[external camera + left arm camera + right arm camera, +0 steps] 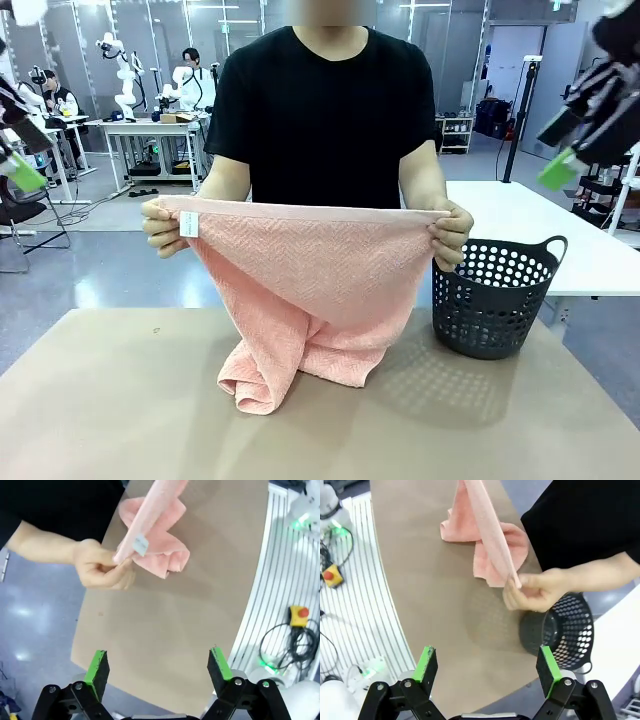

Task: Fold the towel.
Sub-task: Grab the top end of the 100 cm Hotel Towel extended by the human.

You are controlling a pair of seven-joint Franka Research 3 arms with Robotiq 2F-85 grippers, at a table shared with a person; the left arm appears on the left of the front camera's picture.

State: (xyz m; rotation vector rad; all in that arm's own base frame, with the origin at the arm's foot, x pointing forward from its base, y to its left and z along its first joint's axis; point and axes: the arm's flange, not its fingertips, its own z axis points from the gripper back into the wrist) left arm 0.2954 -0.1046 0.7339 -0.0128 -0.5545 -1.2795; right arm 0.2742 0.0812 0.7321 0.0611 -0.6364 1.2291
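The person held the towel stretched by two corners, well ahead of our left tool and right tool, both spread and empty. We judged this the hand-over: each tool must next pinch a corner.

A person in a black T-shirt holds a salmon-pink herringbone terry towel stretched by its upper hem, one hand at the white-tagged corner, the other hand opposite. Its lower part lies bunched on the tan table. A dark grey perforated plastic basket stands near it.
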